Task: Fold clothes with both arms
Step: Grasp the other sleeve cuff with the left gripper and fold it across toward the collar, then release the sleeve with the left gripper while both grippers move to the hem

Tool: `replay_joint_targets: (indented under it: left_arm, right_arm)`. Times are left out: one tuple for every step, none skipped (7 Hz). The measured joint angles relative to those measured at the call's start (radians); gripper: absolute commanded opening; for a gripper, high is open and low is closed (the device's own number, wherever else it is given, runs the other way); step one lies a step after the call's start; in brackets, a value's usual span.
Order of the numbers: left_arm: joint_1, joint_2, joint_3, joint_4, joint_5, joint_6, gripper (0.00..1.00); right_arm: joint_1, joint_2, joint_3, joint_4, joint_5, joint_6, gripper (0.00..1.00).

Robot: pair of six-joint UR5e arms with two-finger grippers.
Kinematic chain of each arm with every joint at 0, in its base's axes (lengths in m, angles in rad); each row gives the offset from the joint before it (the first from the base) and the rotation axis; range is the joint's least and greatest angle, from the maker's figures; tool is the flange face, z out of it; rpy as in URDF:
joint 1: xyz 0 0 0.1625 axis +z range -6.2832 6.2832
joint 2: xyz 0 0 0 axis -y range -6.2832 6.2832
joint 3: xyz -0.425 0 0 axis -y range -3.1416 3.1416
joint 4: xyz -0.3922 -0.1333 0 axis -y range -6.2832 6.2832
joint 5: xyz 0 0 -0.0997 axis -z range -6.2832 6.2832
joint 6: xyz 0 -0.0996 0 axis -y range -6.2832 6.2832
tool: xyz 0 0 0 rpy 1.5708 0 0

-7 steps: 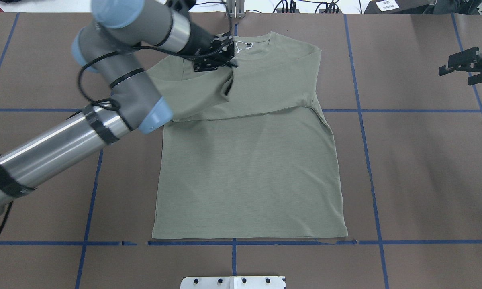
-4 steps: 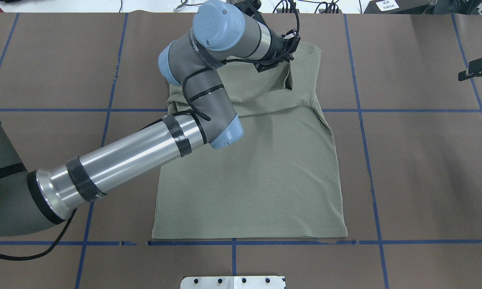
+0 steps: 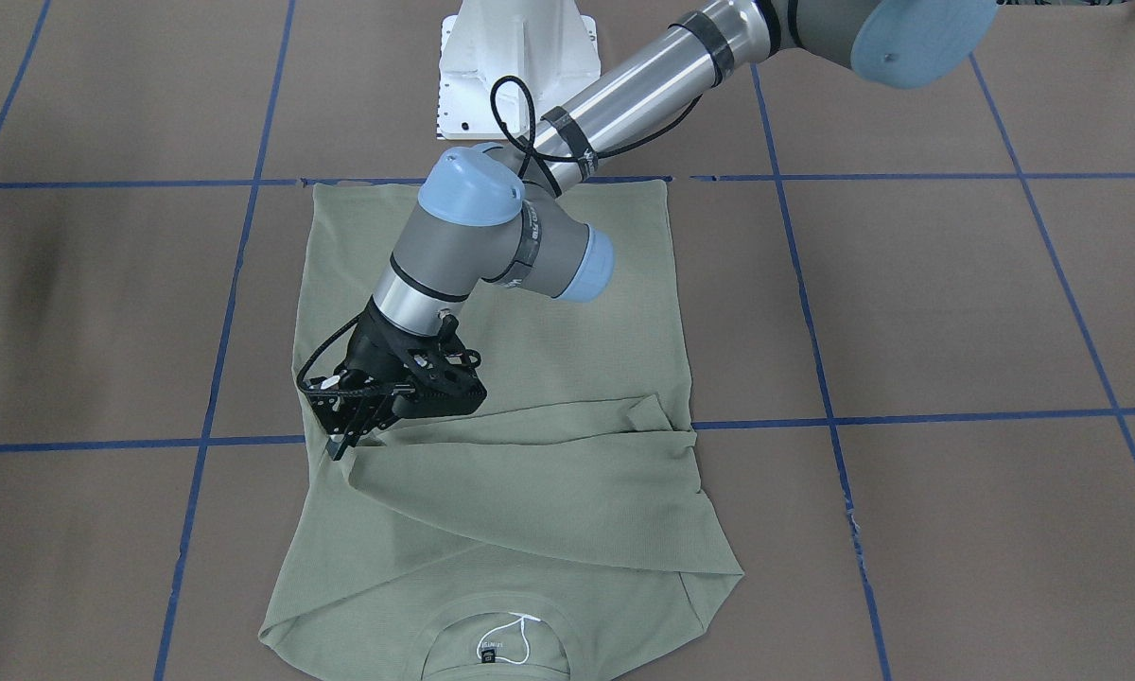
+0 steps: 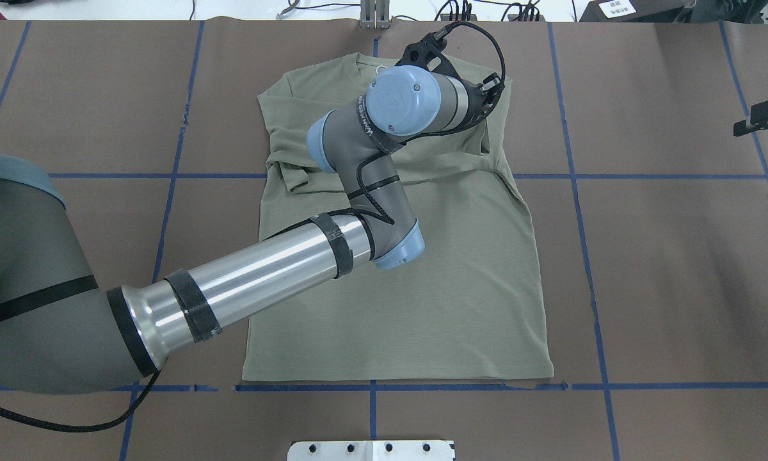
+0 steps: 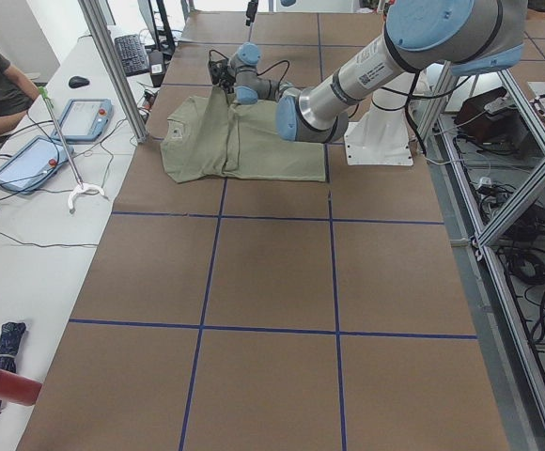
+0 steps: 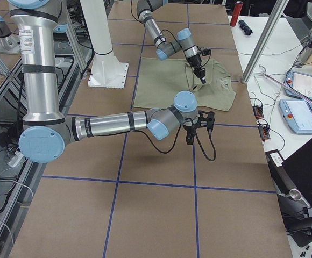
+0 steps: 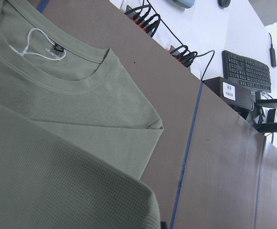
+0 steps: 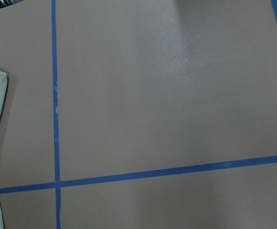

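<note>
Front view: my sage-green long-sleeved knit shirt [image 3: 577,378] lies mid-table on the brown, blue-taped table [image 3: 908,303]. Its long axis runs hem to collar, collar toward the operators' edge. The left black two-finger gripper [image 3: 342,445] pinches a sleeve folded across the chest.

Overhead: the right black gripper [image 4: 765,125], jaws apart, hovers near the picture's right edge.

**Green on brown, crossed with blue**

Sage green over the whole shirt [image 3: 549,501], in a fine ribbed knit; white for its string tag [image 3: 518,621]. Silver and grey on the left arm [image 4: 262,269], with light blue caps [image 4: 400,99] and black bands [image 4: 195,306]; black for the left gripper [image 3: 342,445]. Dull brown on the table cover [image 3: 955,303], ruled in squares by blue tape lines [image 3: 908,417].
</note>
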Motion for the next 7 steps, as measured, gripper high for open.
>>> replay_joint_targets:
  left_arm:
    - [0.005, -0.020, 0.032, -0.024, 0.034, -0.024, 0.89]
    - [0.010, -0.036, 0.045, -0.038, 0.062, -0.059, 0.89]
    - [0.015, -0.041, 0.032, -0.044, 0.072, -0.080, 0.89]
    - [0.018, -0.035, -0.010, -0.043, 0.064, -0.092, 0.89]
    - [0.019, -0.009, -0.078, -0.031, 0.037, -0.094, 0.88]
    - [0.017, 0.047, -0.186, 0.007, -0.013, -0.089, 0.88]
    - [0.006, 0.120, -0.318, 0.061, -0.084, -0.083, 0.86]
  right_arm:
    - [0.000, -0.004, 0.003, 0.000, 0.003, 0.001, 1.00]
    - [0.000, -0.009, 0.008, 0.000, 0.005, 0.003, 1.00]
    - [-0.002, -0.008, 0.012, 0.000, 0.008, 0.009, 1.00]
    - [-0.008, -0.003, 0.020, 0.001, 0.008, 0.022, 1.00]
    - [-0.035, 0.002, 0.044, 0.002, 0.003, 0.067, 1.00]
    - [-0.110, 0.004, 0.096, 0.002, -0.042, 0.166, 1.00]
    - [-0.224, 0.004, 0.164, 0.002, -0.149, 0.302, 1.00]
